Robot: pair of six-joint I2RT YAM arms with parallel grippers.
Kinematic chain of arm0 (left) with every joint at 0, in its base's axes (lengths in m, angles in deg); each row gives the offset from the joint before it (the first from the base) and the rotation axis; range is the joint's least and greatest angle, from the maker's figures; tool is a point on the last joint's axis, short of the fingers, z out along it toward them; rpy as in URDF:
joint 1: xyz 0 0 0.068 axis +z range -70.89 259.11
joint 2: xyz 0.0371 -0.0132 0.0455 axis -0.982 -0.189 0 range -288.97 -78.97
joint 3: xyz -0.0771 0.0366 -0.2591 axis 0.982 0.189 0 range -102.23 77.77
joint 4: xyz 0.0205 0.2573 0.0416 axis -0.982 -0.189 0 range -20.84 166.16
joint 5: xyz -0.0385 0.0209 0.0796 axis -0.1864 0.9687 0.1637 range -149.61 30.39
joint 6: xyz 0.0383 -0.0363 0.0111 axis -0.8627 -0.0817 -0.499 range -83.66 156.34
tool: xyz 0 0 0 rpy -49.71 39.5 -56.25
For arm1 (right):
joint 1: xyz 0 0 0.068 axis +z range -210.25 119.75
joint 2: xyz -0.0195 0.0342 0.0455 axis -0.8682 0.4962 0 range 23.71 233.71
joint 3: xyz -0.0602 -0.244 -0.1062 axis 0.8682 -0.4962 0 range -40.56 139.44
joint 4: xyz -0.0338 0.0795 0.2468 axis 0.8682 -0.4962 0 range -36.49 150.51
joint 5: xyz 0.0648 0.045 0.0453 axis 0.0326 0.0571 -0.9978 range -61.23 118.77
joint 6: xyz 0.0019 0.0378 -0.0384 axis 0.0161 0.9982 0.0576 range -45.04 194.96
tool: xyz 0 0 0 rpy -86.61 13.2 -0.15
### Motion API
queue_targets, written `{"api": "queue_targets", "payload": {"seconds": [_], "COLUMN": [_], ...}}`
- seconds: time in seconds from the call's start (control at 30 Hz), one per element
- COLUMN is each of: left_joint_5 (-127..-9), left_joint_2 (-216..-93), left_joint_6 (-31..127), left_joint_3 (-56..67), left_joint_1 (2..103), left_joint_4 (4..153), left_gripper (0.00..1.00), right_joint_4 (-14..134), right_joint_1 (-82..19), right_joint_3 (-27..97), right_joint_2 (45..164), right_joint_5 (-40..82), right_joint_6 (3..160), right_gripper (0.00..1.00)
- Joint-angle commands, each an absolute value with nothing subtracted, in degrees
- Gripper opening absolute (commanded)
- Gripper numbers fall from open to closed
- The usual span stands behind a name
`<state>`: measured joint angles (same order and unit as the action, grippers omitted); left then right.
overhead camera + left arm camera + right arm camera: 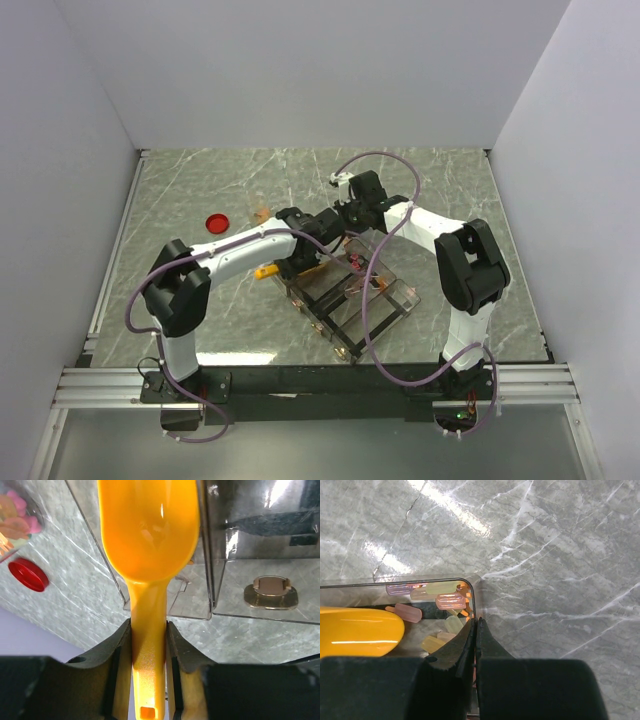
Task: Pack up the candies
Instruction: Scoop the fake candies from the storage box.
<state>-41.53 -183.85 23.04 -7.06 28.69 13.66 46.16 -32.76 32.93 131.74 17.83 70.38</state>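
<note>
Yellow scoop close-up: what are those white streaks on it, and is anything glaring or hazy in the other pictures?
Left wrist view: lamp highlights shine on the glossy scoop, and the clear box walls mirror the light. Right wrist view: white glare bands cross the marble table, and the candies look hazy behind the plastic. Top view: even light, only faint shadows.

Bright overhead light, glare on table [450, 515] — foreground blurred
</note>
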Motion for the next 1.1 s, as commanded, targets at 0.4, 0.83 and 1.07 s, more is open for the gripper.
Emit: {"api": "queue_targets", "payload": {"seconds": [0.4,0.83,1.07], "left_joint_5": [-44.67,-43.88,-43.97], "left_joint_2": [-183.91,-186.28,-193.48], "left_joint_6": [35.89,40.82,39.06], "left_joint_3": [-11.26,-11.61,-20.12], "left_joint_1": [28.75,31.55,32.61], "left_joint_4": [6.47,4.44,3.92], "left_gripper": [0.01,0.01,0.01], "right_joint_4": [45.04,44.69,44.69], "right_joint_1": [-31.77,-31.16,-30.28], "right_joint_3": [33.18,33.79,34.05], "right_joint_2": [129.45,129.62,129.80], "right_joint_5": [18.58,18.58,18.05], "right_joint_6": [71.27,71.09,71.01], "right_gripper": [0.00,0.00,0.00]}}
